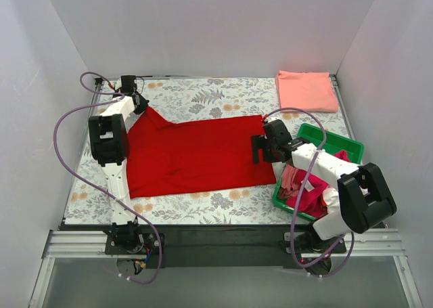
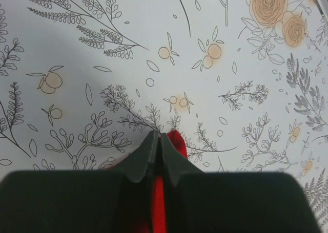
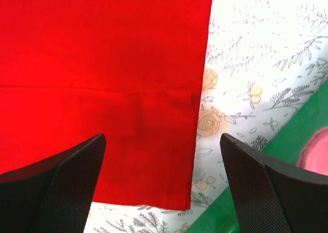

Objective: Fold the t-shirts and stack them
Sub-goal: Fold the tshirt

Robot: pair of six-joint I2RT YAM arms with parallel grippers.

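Observation:
A bright red t-shirt [image 1: 196, 156] lies spread flat across the middle of the floral table cover. My left gripper [image 1: 140, 103] is shut on its far left corner; in the left wrist view red cloth [image 2: 177, 141] shows between and beside the closed fingertips [image 2: 158, 136]. My right gripper [image 1: 259, 148] is open and empty, just above the shirt's right edge [image 3: 197, 141]. A folded salmon-pink t-shirt [image 1: 307, 91] lies at the far right corner. Magenta, pink and white shirts [image 1: 308, 193] are heaped in the green bin.
The green plastic bin [image 1: 338, 144] stands at the right, under my right arm; its rim shows in the right wrist view [image 3: 287, 146]. White walls close the table on three sides. Purple cables loop beside both arms.

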